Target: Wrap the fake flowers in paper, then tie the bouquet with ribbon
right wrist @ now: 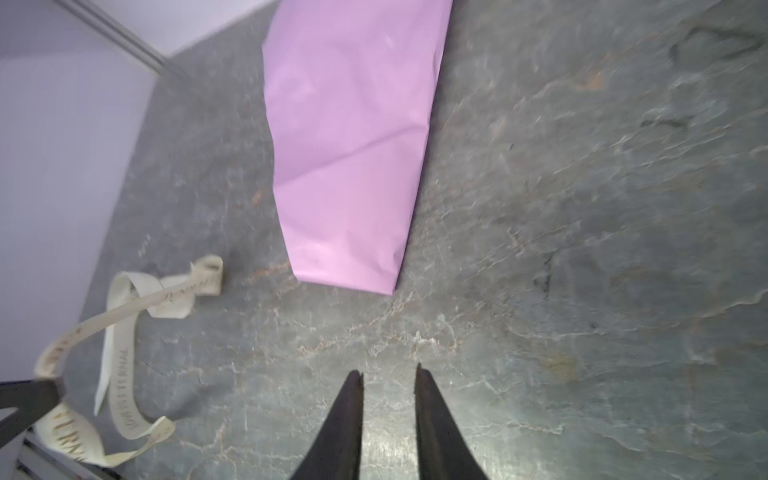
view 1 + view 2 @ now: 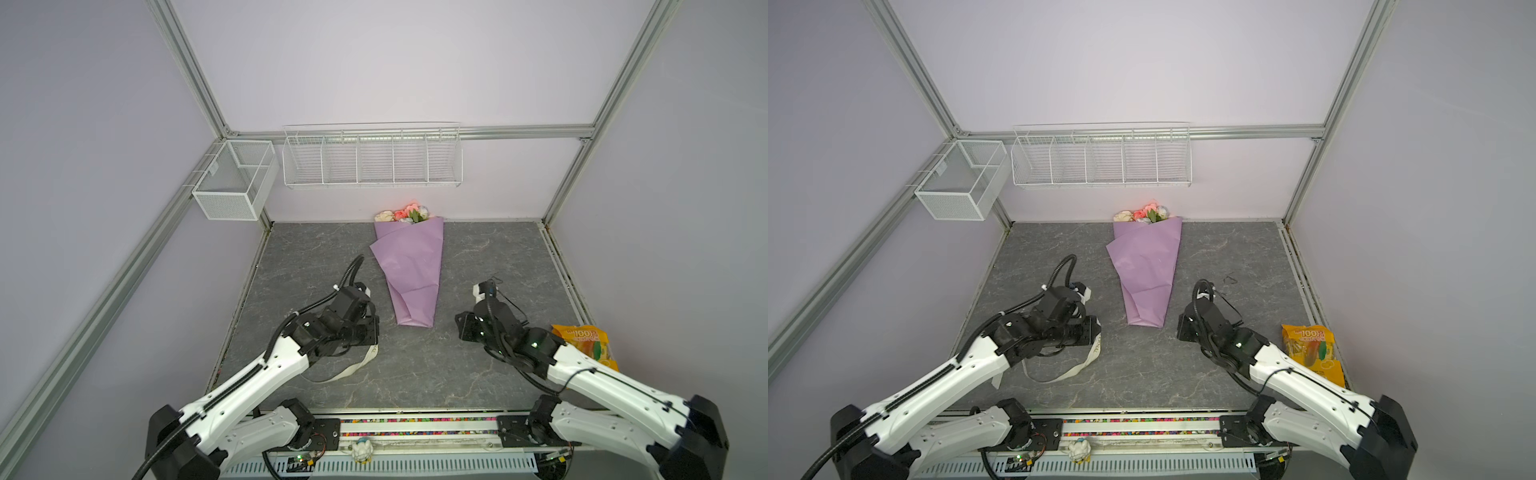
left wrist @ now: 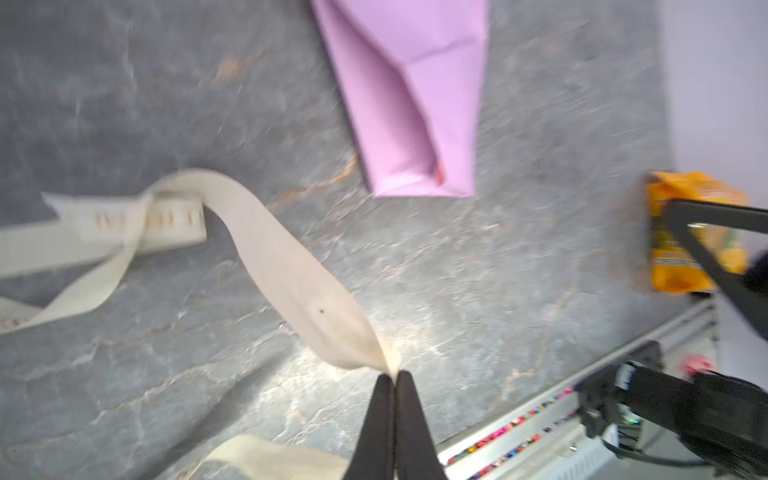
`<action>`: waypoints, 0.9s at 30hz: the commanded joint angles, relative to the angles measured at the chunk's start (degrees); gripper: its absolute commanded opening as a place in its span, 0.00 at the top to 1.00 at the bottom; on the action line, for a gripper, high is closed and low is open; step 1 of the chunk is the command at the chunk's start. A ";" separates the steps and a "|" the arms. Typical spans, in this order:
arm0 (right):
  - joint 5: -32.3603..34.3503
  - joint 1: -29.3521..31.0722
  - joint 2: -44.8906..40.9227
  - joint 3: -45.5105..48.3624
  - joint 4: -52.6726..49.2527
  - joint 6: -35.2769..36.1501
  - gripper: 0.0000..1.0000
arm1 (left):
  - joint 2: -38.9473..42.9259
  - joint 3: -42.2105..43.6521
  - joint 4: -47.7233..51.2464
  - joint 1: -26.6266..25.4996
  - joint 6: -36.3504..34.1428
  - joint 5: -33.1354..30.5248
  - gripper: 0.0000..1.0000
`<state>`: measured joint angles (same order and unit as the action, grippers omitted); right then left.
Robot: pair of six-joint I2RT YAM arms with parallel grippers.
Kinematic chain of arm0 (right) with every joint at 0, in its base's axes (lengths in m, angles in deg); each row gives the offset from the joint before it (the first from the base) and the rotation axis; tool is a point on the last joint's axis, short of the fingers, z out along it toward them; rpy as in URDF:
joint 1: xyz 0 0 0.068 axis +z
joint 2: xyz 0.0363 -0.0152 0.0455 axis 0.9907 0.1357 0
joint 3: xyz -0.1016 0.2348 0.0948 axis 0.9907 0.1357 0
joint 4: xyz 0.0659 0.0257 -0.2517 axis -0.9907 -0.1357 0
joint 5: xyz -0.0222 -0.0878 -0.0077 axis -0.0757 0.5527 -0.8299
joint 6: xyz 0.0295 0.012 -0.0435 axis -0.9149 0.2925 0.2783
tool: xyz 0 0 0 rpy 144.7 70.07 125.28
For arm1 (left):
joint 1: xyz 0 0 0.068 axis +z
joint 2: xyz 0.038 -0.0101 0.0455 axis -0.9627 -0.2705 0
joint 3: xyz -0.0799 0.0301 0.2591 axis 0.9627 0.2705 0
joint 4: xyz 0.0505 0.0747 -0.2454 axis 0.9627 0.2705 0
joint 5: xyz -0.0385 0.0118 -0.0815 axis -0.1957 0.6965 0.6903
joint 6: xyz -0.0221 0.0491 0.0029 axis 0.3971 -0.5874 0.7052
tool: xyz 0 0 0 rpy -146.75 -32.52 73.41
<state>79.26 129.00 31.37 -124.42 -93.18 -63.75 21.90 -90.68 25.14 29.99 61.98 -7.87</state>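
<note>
**My left tool [image 3: 390, 376] pinches the ribbon [image 3: 286, 266]; my right tool [image 1: 388, 374] stands open and empty.**
My left arm [image 2: 257, 370] and right arm [image 2: 590, 370] reach forward, low over the desk [image 2: 478, 374]. The ribbon carries gold lettering, too blurred to read; an orange packet [image 2: 1308, 349] at the desk's right edge shows "100". The bouquet of fake flowers [image 2: 411, 266] lies flat mid-desk, blooms toward the back wall [image 2: 374, 83], narrow lilac-wrapped end toward me, between the two tools and touching neither; the ribbon trails loose to its left.
</note>
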 commanded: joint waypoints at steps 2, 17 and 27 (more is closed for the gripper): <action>5.00 -0.13 -6.33 2.10 5.32 4.03 0.63 | 2.89 -4.96 -1.14 -0.16 -8.60 6.97 1.00; -20.71 5.92 5.17 -0.97 24.92 19.50 0.29 | -1.02 -13.04 -7.97 -0.16 -2.04 12.01 1.00; -10.98 17.95 18.83 3.24 49.39 38.99 0.27 | 1.12 -11.22 -12.93 -0.16 1.99 11.79 1.00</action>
<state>63.76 145.33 46.84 -123.76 -57.30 -32.02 21.73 -102.46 15.83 29.99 61.89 3.63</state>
